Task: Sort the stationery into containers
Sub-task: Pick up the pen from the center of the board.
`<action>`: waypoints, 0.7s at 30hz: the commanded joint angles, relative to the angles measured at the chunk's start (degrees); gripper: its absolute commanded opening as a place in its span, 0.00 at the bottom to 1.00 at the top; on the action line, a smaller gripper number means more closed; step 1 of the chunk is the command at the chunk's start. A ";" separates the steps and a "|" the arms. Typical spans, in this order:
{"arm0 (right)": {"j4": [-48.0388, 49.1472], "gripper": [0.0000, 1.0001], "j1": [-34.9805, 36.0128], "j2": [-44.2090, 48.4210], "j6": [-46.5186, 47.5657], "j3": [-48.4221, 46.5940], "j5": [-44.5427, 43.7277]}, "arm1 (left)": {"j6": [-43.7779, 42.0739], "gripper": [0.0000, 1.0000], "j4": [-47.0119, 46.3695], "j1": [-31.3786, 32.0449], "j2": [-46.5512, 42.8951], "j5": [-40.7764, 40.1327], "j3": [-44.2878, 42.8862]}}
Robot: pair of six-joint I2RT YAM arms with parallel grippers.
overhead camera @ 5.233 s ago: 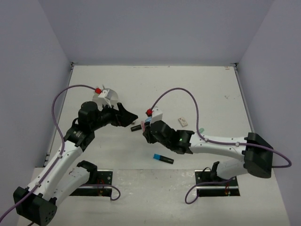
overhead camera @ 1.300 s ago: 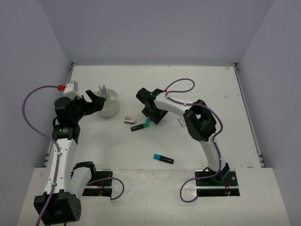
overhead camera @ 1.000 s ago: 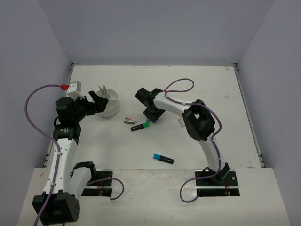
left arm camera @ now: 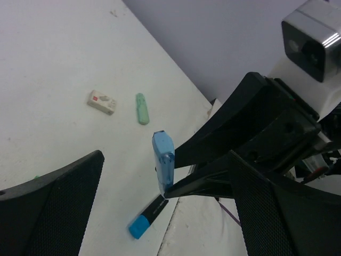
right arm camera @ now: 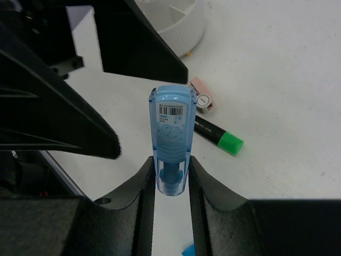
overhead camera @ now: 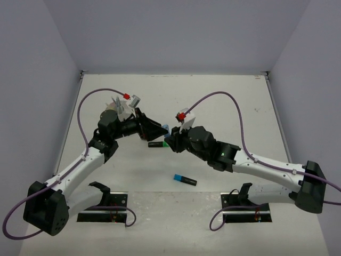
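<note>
Marker (right arm camera: 171,128), pastel blue, upright, pinched in right pincer (right arm camera: 171,178); left pincer (left arm camera: 166,160) spread wide either side, not touching.

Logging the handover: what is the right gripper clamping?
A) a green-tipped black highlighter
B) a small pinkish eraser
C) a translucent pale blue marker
C: the right gripper is shut on the translucent pale blue marker; the green-tipped black highlighter lies free.

A white worktop (overhead camera: 224,96) is being enclosed at the left, back and right by plain lavender walls (overhead camera: 176,37). Its right part is being marked by a few small dark specks (overhead camera: 256,110), and its near edge is being bordered by a scuffed, mottled strip (overhead camera: 176,210).
</note>
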State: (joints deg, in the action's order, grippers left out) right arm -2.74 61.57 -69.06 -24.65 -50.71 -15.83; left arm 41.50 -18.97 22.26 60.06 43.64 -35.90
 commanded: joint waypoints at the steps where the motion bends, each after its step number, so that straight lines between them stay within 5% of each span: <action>1: 5.24 0.00 0.14 4.08 8.39 1.54 2.49 | 3.24 0.96 -9.38 3.03 2.23 0.28 -1.87; 5: 3.97 0.00 0.48 6.23 8.84 0.96 2.21 | 2.80 0.74 -9.96 5.43 4.46 -0.93 -3.12; 10: 3.53 0.00 0.80 7.21 9.33 1.05 2.64 | 3.18 0.05 -10.74 6.28 5.69 -2.53 -3.50; 13: 3.56 0.00 0.83 6.95 9.22 1.14 2.71 | 1.46 0.00 -9.55 6.39 6.53 -2.99 -5.07; 15: 3.17 0.18 0.78 6.64 8.34 1.14 1.73 | -3.15 0.00 -4.11 6.25 6.65 -4.85 -7.95; 17: 2.64 0.81 0.65 6.50 6.69 1.51 -2.12 | -12.35 0.00 6.62 5.57 6.65 -11.46 -13.69; 18: 1.15 0.83 0.56 6.85 6.01 1.95 -4.34 | -15.46 0.00 11.50 4.87 6.57 -14.92 -16.01; 19: 0.52 0.99 0.35 7.48 5.45 2.67 -6.13 | -18.39 0.00 15.67 3.82 6.56 -19.27 -18.39; 21: -1.11 0.99 -2.41 9.86 2.31 5.64 -6.18 | -25.61 0.00 24.61 -3.79 5.83 -30.22 -23.14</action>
State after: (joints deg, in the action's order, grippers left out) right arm -1.30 61.55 -62.95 -18.15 -48.82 -18.01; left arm 32.56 -10.42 27.20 67.46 33.63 -49.36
